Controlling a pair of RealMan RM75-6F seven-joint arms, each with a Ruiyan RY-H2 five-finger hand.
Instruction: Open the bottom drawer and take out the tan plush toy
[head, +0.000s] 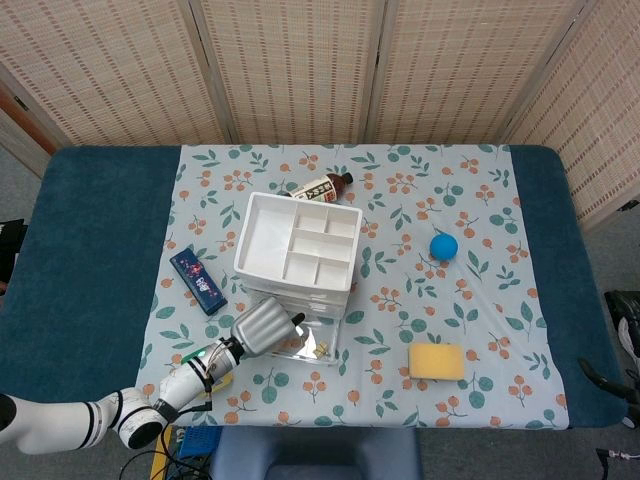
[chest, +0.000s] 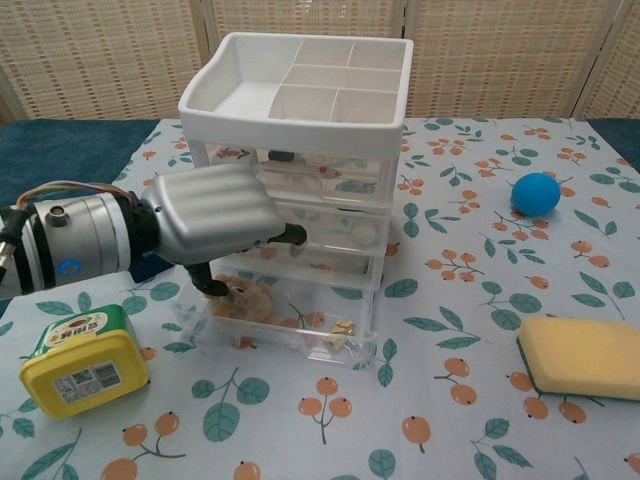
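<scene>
Tan plush toy (chest: 243, 295) sits in the pulled-out bottom drawer (chest: 300, 335), right under the left hand (chest: 215, 220), whose fingertips dip onto it, tho can't tell if they've actually pinched it yet. Imo close firmly on the fluff, then lift straight up w/o snagging the drawer above; right hand's just at the head view's right edge.

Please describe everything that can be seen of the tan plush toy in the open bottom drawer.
The tan plush toy is small, soft and fuzzy, light brown in colour. It lies in the left part of the bottom drawer, which is clear plastic and pulled out toward the camera. The left hand is above it and covers its upper part, so its full shape cannot be told. Dark fingers reach down to its left side and seem to touch it; whether it is already gripped cannot be told.
</scene>
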